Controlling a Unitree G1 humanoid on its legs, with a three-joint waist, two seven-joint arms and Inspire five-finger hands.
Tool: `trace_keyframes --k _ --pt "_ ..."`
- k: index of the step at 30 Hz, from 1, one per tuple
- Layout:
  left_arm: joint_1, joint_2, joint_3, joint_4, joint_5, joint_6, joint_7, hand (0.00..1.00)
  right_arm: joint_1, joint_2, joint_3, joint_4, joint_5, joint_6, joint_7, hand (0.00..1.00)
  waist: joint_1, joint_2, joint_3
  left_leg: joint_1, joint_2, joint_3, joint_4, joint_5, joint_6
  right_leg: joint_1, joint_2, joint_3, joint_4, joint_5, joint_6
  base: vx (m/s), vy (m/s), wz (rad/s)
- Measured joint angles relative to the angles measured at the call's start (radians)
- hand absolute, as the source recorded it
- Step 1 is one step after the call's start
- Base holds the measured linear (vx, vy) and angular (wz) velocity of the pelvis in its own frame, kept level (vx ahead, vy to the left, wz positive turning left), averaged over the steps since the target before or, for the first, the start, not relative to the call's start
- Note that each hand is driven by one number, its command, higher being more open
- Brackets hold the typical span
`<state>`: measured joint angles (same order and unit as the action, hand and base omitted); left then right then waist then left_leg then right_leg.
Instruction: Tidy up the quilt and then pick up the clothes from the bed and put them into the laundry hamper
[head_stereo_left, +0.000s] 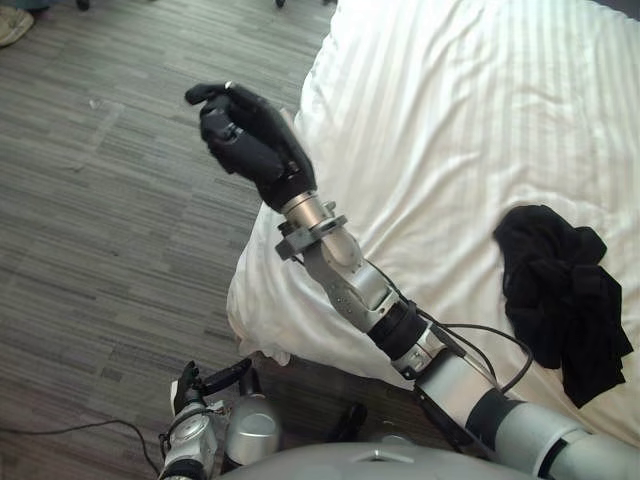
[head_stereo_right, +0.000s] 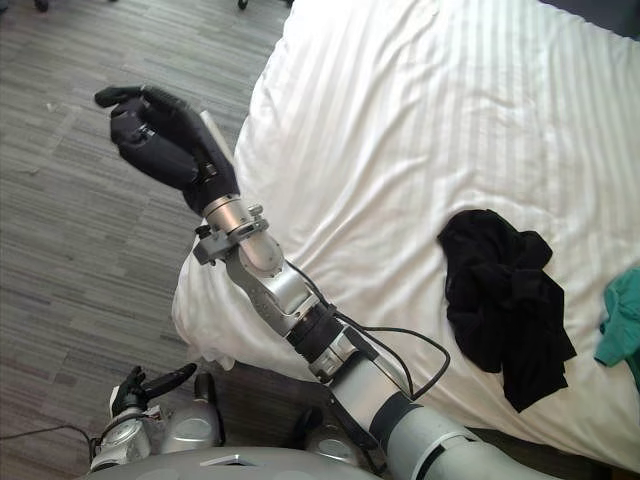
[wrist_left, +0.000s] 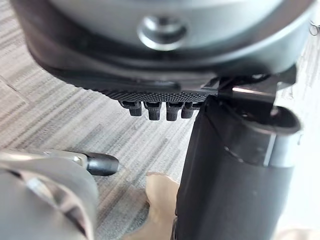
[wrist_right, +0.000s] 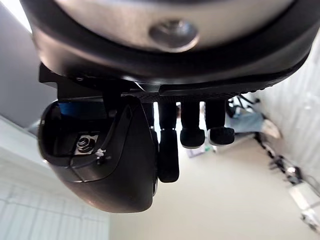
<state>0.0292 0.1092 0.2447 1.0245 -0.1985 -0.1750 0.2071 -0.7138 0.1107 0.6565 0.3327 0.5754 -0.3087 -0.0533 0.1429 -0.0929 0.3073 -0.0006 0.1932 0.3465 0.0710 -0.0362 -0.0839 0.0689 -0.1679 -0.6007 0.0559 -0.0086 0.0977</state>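
R hand (head_stereo_left: 250, 135) hangs over the floor (head_stereo_left: 100, 200) off the bed corner, fingers loosely curled on nothing, L hand (head_stereo_left: 215, 380) low & relaxed, prob. because quilt (head_stereo_left: 450, 120) looks smooth & black clothes (head_stereo_left: 560, 290) lie ungrabbed on it.

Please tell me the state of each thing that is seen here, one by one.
Quilt: spread flat, lightly creased.
Black clothes: crumpled heap, lying on the quilt.
Teal cloth: on the quilt, partly out of view.
Right hand: raised over the floor, fingers curled, empty.
Left hand: low over the floor.
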Motion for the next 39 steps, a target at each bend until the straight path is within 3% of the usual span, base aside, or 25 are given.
trace_keyframes --k 1,2,4,6,8,9,10,11,15,21,25,31,36,39 --pt "-0.012 0.009 -0.001 0.012 0.0 0.002 0.007 1.0 0.001 0.005 0.022 0.012 0.0 0.0 0.001 0.0 0.0 -0.013 0.007 -0.026 -0.001 -0.006 0.018 0.0 0.0 -0.02 0.013 -0.001 -0.071 0.01 0.001 -0.09 -0.089 0.38" --pt "-0.042 0.022 -0.002 0.018 -0.001 0.003 0.011 1.0 0.004 0.006 0.053 0.041 -0.002 0.0 0.008 0.0 0.002 -0.047 0.03 -0.052 -0.018 -0.026 0.055 -0.025 -0.025 -0.053 0.006 -0.026 -0.108 0.092 -0.031 -0.09 -0.129 0.37" --pt "-0.075 0.012 -0.02 0.02 0.0 0.002 0.02 1.0 0.038 0.009 0.099 0.112 -0.012 0.002 0.016 0.0 0.017 -0.017 0.057 -0.073 0.005 -0.031 0.082 -0.049 -0.044 -0.051 0.024 -0.034 -0.113 0.081 -0.033 0.01 -0.077 0.05" --pt "-0.102 0.0 -0.049 0.019 0.0 -0.004 0.025 1.0 0.09 0.01 0.128 0.22 -0.021 0.025 0.018 0.0 0.012 0.01 0.077 -0.081 0.011 -0.04 0.091 -0.049 -0.044 -0.05 0.03 -0.037 -0.113 0.081 -0.033 0.04 0.005 0.03" --pt "-0.128 -0.011 -0.054 0.017 -0.002 -0.022 0.029 1.0 0.146 0.012 0.13 0.328 -0.039 0.058 0.017 0.0 0.011 0.006 0.087 -0.127 0.01 -0.041 0.176 -0.056 -0.044 -0.05 0.013 -0.036 -0.111 0.081 -0.033 0.03 0.066 0.07" --pt "-0.147 -0.021 -0.063 0.014 -0.005 -0.039 0.029 1.0 0.167 0.013 0.131 0.38 -0.095 0.045 0.024 0.0 0.01 0.004 0.101 -0.164 -0.01 -0.062 0.15 -0.095 -0.032 -0.05 -0.004 -0.034 -0.108 0.081 -0.033 0.03 0.119 0.04" --pt "-0.147 -0.026 -0.081 0.012 -0.005 -0.044 0.03 1.0 0.168 0.014 0.13 0.376 -0.116 0.036 0.026 0.0 0.001 0.018 0.1 -0.154 -0.016 -0.075 0.083 -0.039 -0.016 -0.051 0.003 -0.036 -0.109 0.08 -0.032 0.02 0.144 -0.1" --pt "-0.169 -0.029 -0.119 0.01 -0.005 -0.045 0.031 1.0 0.169 0.032 0.118 0.382 -0.159 0.031 0.03 0.0 -0.005 0.013 0.11 -0.151 -0.025 -0.076 0.062 -0.006 -0.029 -0.061 -0.009 -0.038 -0.108 0.086 -0.023 0.02 0.097 -0.06" --pt "-0.209 -0.034 -0.178 0.024 -0.005 -0.046 0.032 1.0 0.185 0.032 0.1 0.434 -0.219 0.03 0.046 0.0 -0.009 0.016 0.119 -0.154 -0.048 -0.071 0.062 -0.007 -0.027 -0.074 -0.043 -0.048 -0.074 0.086 -0.022 0.03 0.138 0.06" --pt "-0.209 -0.032 -0.191 0.026 -0.039 -0.046 0.001 1.0 0.2 0.029 0.059 0.448 -0.253 0.031 0.153 0.0 -0.017 0.021 0.122 -0.152 -0.05 -0.067 0.062 -0.008 -0.025 -0.082 -0.053 -0.052 -0.054 0.087 -0.023 0.01 0.046 -0.01" --pt "-0.195 -0.03 -0.191 0.024 -0.038 -0.052 -0.014 1.0 0.237 0.03 0.043 0.431 -0.181 0.035 0.218 0.0 -0.038 0.021 0.122 -0.146 -0.057 -0.064 0.062 -0.009 -0.024 -0.078 -0.06 -0.05 -0.054 0.087 -0.023 -0.02 0.029 -0.01" --pt "-0.179 -0.028 -0.191 0.014 -0.032 -0.064 -0.027 1.0 0.307 -0.014 0.055 0.365 -0.083 0.066 0.308 0.0 -0.04 0.019 0.121 -0.114 -0.065 -0.027 0.062 -0.019 -0.016 -0.07 -0.072 -0.015 -0.055 0.087 -0.023 -0.03 0.042 -0.15" --pt "-0.164 -0.017 -0.197 0.01 -0.025 -0.063 -0.038 1.0 0.37 -0.051 0.09 0.321 -0.078 0.107 0.355 0.0 -0.043 0.004 0.111 -0.089 -0.065 0.001 0.048 -0.02 -0.015 -0.068 -0.072 0.015 -0.057 0.089 -0.02 -0.05 0.016 -0.16" --pt "-0.138 0.001 -0.198 -0.003 -0.025 -0.063 -0.046 1.0 0.431 -0.088 0.121 0.317 -0.08 0.129 0.393 0.0 -0.052 -0.023 0.089 -0.077 -0.066 0.016 0.047 -0.02 -0.015 -0.068 -0.073 0.034 -0.06 0.093 -0.014 -0.05 0.012 -0.15"
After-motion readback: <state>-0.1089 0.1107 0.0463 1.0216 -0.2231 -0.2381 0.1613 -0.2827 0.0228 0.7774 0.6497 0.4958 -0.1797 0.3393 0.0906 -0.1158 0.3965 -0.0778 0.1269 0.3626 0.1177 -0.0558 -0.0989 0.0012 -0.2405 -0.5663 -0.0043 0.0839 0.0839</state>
